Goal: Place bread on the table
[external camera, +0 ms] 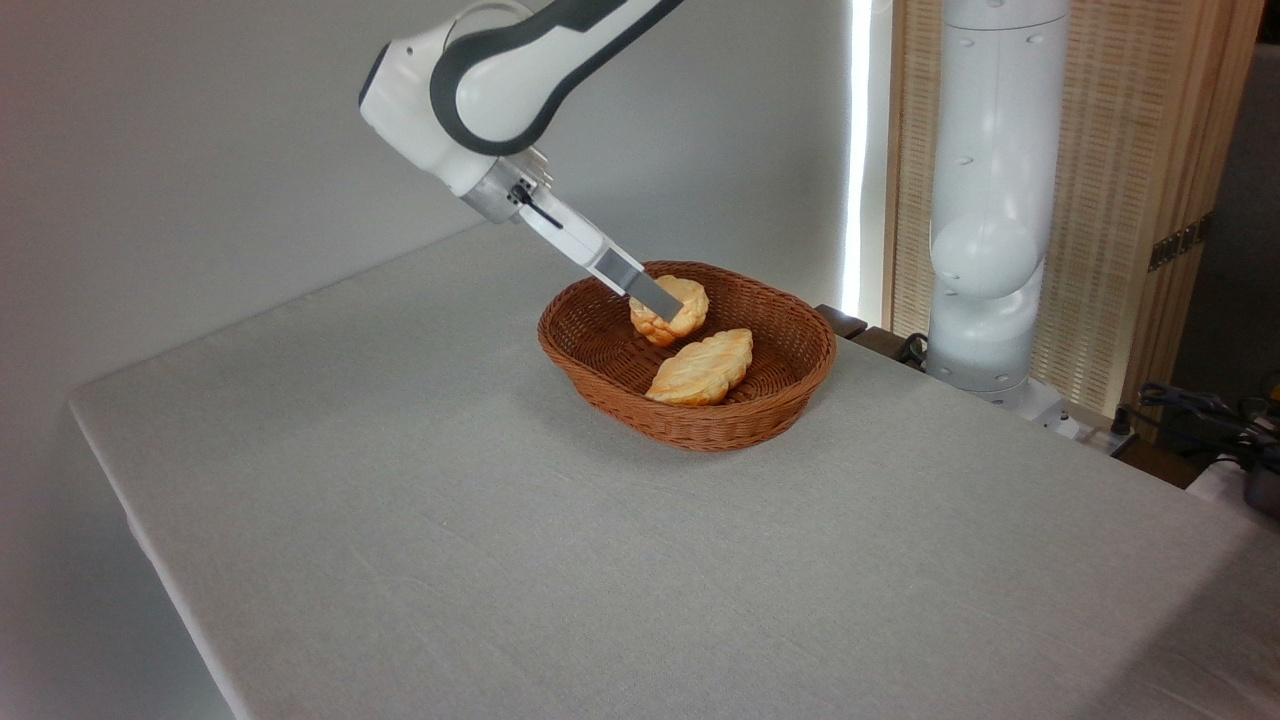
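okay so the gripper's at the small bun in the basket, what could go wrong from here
1. The gripper comes in at a slant and meets the bun near its top edge; its hold is hard to judge, so the bun might slip out on lifting.
2. The bun sits tilted inside the wicker basket, so it may catch the rim on the way to the table.
3. The longer pastry lies just in front and could get nudged.

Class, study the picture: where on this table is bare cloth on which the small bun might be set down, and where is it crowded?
Bare table lies left of and in front of the basket. Crowded: the basket, holding the bread, a leaf-shaped pastry and the gripper; also the arm base at the back right.
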Controlling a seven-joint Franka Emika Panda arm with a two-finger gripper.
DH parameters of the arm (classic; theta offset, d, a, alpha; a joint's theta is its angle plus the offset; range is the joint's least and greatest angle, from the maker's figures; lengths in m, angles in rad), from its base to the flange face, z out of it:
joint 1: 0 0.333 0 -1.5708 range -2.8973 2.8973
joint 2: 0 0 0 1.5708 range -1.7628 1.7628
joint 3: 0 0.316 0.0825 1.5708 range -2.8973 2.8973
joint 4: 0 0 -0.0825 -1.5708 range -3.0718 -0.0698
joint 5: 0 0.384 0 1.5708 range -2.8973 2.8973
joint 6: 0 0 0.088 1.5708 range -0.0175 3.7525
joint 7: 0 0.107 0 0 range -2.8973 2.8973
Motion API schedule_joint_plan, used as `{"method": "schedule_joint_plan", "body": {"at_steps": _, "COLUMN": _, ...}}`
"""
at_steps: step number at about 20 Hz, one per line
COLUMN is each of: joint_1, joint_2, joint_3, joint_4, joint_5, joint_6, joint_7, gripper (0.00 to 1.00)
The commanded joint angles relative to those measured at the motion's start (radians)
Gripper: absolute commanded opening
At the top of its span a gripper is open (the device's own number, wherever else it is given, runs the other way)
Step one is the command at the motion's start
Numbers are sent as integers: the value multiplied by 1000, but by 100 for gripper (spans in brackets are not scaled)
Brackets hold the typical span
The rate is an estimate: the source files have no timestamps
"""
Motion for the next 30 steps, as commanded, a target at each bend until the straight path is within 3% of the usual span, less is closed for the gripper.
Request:
{"method": "schedule_joint_plan", "body": {"at_steps": 1, "joint_1": 10, "joint_2": -65, "joint_3": 11, "joint_4": 44, "joint_5": 25, "joint_6": -3, "joint_7": 22, "gripper": 48}}
{"method": "schedule_joint_plan", "body": {"at_steps": 3, "joint_1": 44, "joint_2": -67, "joint_3": 9, "joint_4": 93, "joint_5": 65, "joint_6": 12, "joint_7": 24, "gripper": 49}}
{"method": "schedule_joint_plan", "body": {"at_steps": 7, "joint_1": 119, "joint_2": -64, "joint_3": 11, "joint_4": 158, "joint_5": 73, "joint_6": 167, "joint_7": 22, "gripper": 54}}
{"method": "schedule_joint_plan", "body": {"at_steps": 12, "joint_1": 122, "joint_2": -39, "joint_3": 60, "joint_4": 159, "joint_5": 86, "joint_6": 356, "joint_7": 19, "gripper": 59}}
{"method": "schedule_joint_plan", "body": {"at_steps": 15, "joint_1": 122, "joint_2": 5, "joint_3": 66, "joint_4": 159, "joint_5": 83, "joint_6": 409, "joint_7": 18, "gripper": 73}}
{"method": "schedule_joint_plan", "body": {"at_steps": 17, "joint_1": 122, "joint_2": 42, "joint_3": 66, "joint_4": 159, "joint_5": 88, "joint_6": 449, "joint_7": 16, "gripper": 100}}
{"method": "schedule_joint_plan", "body": {"at_steps": 30, "joint_1": 121, "joint_2": 73, "joint_3": 61, "joint_4": 161, "joint_5": 83, "joint_6": 463, "joint_7": 8, "gripper": 100}}
